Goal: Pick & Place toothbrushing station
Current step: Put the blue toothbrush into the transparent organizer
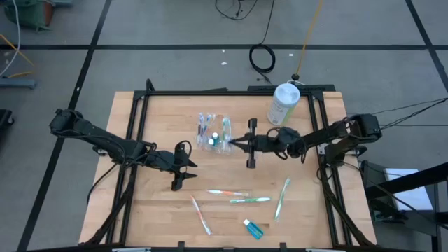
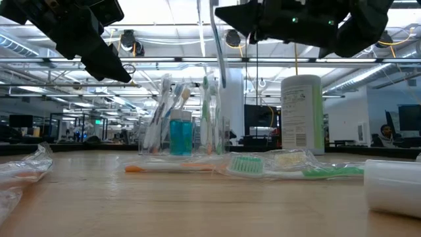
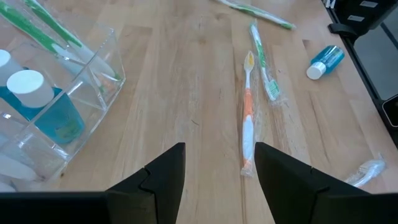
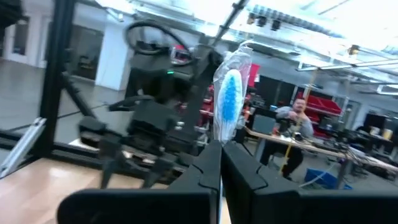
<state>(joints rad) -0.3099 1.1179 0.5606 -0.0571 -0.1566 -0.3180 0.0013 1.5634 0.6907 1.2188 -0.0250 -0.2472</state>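
The toothbrushing station [image 1: 215,133], a clear slotted holder, stands on the wooden table. Several toothbrushes and blue bottles stand in it, as the low view [image 2: 181,128] and left wrist view [image 3: 56,106] also show. My right gripper [image 1: 236,143] is just right of the holder and above it. It is shut on a wrapped toothbrush with blue bristles [image 4: 228,99], which shows as a thin upright stick in the low view [image 2: 220,59]. My left gripper [image 1: 183,172] hovers open and empty nearer the front. Its fingers [image 3: 217,168] stand over bare wood beside an orange toothbrush [image 3: 248,112]. My right gripper pinches the wrapped toothbrush between its two shut fingers, on the shaft just below the bristle head [image 4: 222,138]. The fingers come level from the table's right and lie across the brush. The brush stands upright, head above the fingers, handle hanging below, clear of the holder.
A tall white-and-green canister [image 1: 283,103] stands at the back right. Loose toothbrushes lie near the front: one orange [image 1: 227,192], two green [image 1: 250,200] [image 1: 282,198], one more [image 1: 200,213]. A small blue bottle [image 1: 253,229] lies by the front edge. A person sits in the room behind [image 4: 292,118].
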